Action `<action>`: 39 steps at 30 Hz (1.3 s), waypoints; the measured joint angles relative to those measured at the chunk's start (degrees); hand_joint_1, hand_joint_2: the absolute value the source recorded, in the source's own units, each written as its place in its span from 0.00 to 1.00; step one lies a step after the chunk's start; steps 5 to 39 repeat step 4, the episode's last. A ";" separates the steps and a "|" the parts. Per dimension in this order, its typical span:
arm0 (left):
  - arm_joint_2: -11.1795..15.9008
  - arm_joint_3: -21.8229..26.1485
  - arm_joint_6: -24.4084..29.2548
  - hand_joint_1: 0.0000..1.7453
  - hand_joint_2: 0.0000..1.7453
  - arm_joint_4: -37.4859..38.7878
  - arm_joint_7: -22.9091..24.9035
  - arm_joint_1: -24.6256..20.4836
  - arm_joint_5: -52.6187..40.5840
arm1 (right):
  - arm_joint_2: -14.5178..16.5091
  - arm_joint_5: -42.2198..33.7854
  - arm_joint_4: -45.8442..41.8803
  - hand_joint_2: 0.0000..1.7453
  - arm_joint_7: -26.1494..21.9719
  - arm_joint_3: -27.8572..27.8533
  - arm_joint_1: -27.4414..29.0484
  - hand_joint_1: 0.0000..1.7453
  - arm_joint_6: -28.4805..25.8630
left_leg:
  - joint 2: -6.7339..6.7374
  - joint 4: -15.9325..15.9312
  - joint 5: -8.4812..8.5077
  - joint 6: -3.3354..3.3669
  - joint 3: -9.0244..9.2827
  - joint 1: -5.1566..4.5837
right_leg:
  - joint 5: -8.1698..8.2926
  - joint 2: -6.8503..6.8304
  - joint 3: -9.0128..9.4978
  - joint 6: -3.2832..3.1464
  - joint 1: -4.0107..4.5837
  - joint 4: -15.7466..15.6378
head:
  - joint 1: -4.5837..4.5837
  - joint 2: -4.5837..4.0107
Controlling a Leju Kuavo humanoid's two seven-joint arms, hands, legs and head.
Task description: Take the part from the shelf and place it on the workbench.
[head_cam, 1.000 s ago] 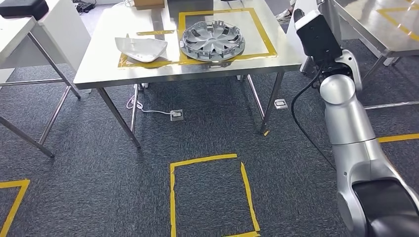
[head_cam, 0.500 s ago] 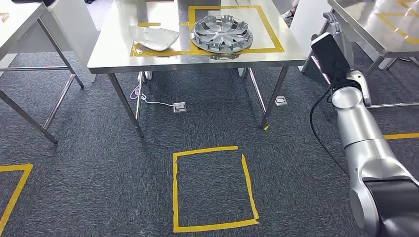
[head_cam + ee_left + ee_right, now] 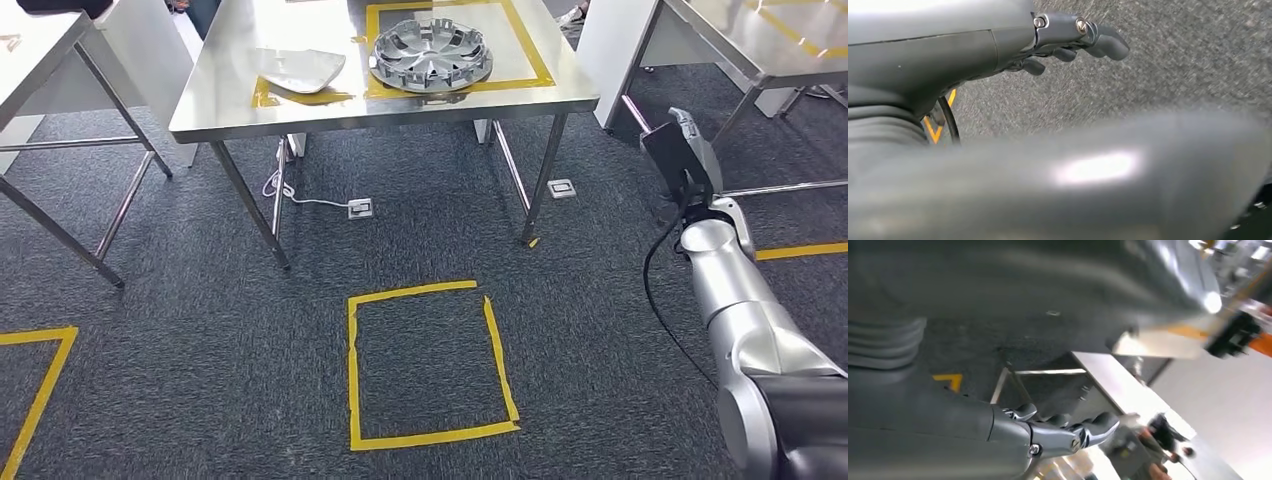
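Grey carpet (image 3: 200,330) lies under both arms, left hand (image 3: 1068,37) and right hand (image 3: 1063,432) loosely spread, holding nothing

Dark grey carpet floor (image 3: 200,330) marked with a yellow tape square (image 3: 430,365) in the middle and more yellow tape (image 3: 30,390) at the left edge. White floor socket (image 3: 359,208) with a white cable (image 3: 295,195) under the desk.

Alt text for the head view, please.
A steel workbench holds a silver hubcap inside yellow tape and a white part beside it. A yellow tape square marks the carpet; the right arm rises at right.
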 joint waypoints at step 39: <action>-0.13 0.01 -0.06 0.00 1.00 -0.01 -0.10 0.44 0.29 | 0.99 0.65 5.21 1.00 8.30 -2.22 8.95 0.00 -1.04 | -0.03 -6.33 4.19 -0.18 6.47 0.25 | 0.55 -0.82 -0.41 0.49 0.07 0.12 | -0.01 0.00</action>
